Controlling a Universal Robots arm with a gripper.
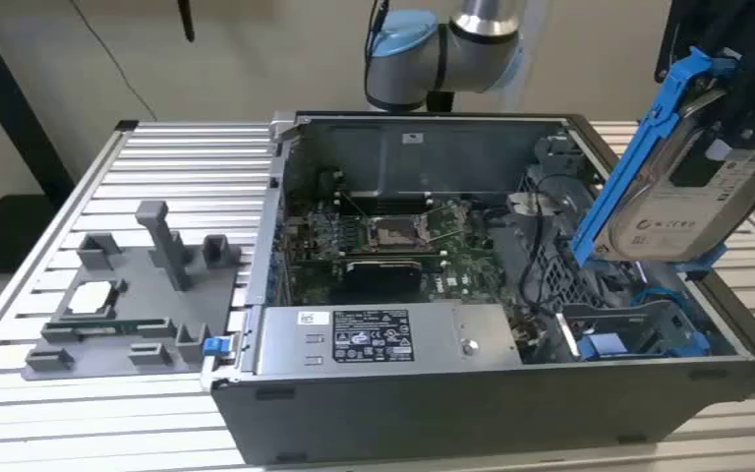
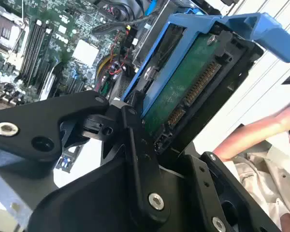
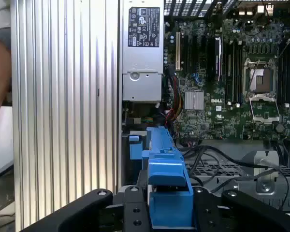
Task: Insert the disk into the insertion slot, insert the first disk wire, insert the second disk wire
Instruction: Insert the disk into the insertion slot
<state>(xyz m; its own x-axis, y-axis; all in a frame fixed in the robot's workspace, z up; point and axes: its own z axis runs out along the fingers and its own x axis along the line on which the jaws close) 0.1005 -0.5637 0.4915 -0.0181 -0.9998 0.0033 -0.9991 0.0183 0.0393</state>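
Exterior view, disk (image 1: pixel 672 211) clamped in tool (image 1: pixel 734 133)

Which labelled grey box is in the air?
The disk in its blue frame, held by the gripper; the power supply sits inside the case.

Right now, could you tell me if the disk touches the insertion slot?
Apart. In the exterior view the disk hangs above the insertion slot, clear space between.

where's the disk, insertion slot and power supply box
the disk (image 1: pixel 676 218): exterior view, on its white label
the insertion slot (image 1: pixel 633 327): exterior view, on its grey inner wall
the power supply box (image 1: pixel 371 337): exterior view, on its printed label
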